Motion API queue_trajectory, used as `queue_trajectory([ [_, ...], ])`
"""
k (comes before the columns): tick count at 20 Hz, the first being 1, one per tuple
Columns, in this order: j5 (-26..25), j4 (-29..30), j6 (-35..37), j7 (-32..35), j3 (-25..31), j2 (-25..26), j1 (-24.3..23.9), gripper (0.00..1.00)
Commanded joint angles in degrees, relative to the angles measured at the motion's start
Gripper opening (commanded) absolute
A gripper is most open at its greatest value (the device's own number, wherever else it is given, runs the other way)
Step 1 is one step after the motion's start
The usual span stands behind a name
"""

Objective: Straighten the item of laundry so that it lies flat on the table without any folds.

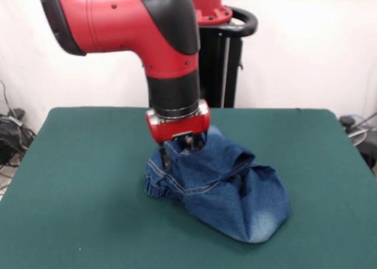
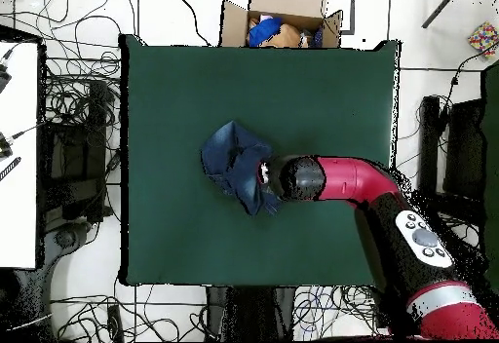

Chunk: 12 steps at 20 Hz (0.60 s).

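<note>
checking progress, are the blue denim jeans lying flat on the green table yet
No: the blue denim jeans sit bunched in a crumpled heap on the dark green cloth table, with the pincer down in the folds.

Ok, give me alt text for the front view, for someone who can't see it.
A red and black robot arm reaches down with its gripper into a crumpled heap of blue jeans near the middle of a green table. The jeans are bunched and folded, not flat.
</note>
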Motion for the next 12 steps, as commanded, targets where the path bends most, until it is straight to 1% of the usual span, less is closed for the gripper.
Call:
queue_trajectory([
  [1, -3.6, -8.1, 2.1, -4.3, 0.2, 1.7, -1.8, 1.0],
  [5, -3.9, -9.7, 4.4, -5.8, 0.9, 1.2, -2.4, 1.0],
  [6, -4.4, -8.9, 3.5, -5.3, 0.6, 1.3, -2.2, 1.0],
  [12, -5.9, -8.5, 1.4, -4.1, -0.4, 2.4, -1.6, 1.0],
])
